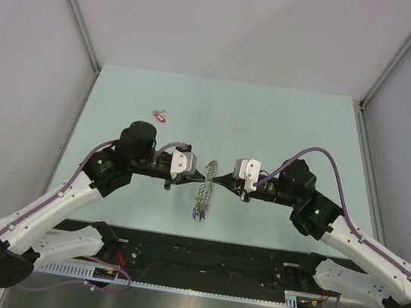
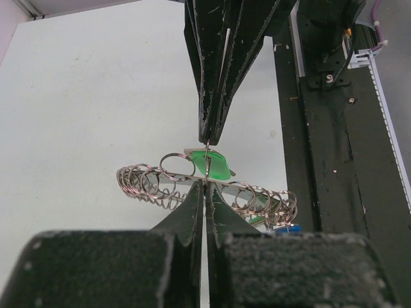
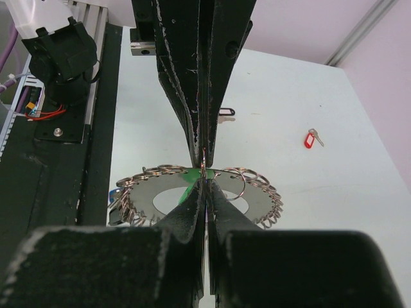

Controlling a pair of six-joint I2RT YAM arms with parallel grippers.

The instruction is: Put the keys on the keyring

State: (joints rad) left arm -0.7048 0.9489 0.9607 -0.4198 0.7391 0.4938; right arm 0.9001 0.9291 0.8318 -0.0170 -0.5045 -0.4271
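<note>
Left gripper (image 2: 205, 192): jaws pressed together at mid-table. Its tips sat on the flat band of the keyring and seemed to pinch it.
Right gripper (image 3: 204, 186): jaws pressed together, meeting the left gripper tip to tip from the opposite side. It seemed to nip a thin wire loop by the green tag, though the hold was too fine to confirm.
Keyring (image 3: 257, 200): a large silvery flat metal hoop fringed with many small split rings. It stood on edge between the two grippers, with small blue-tagged keys (image 2: 287, 228) hanging at its low end.
Green-tagged key (image 2: 217, 168): a small silver key with a bright green plastic tag. It lay in the narrow gap between the two sets of tips, touching the hoop's band.
Deciding relation: the hoop's broad span ran crosswise to the line of the two grippers. The green key sat at that crossing, equally near both arms. Any threading would likely be a very short move.
Black oval tag (image 3: 225, 113): it lay flat on the pale table (image 1: 293, 128), beyond the grippers.
Red-tagged key (image 1: 160, 116): a small silver key with a red tag. It lay loose, farther back and well apart from the hoop, nearer the left arm.
</note>
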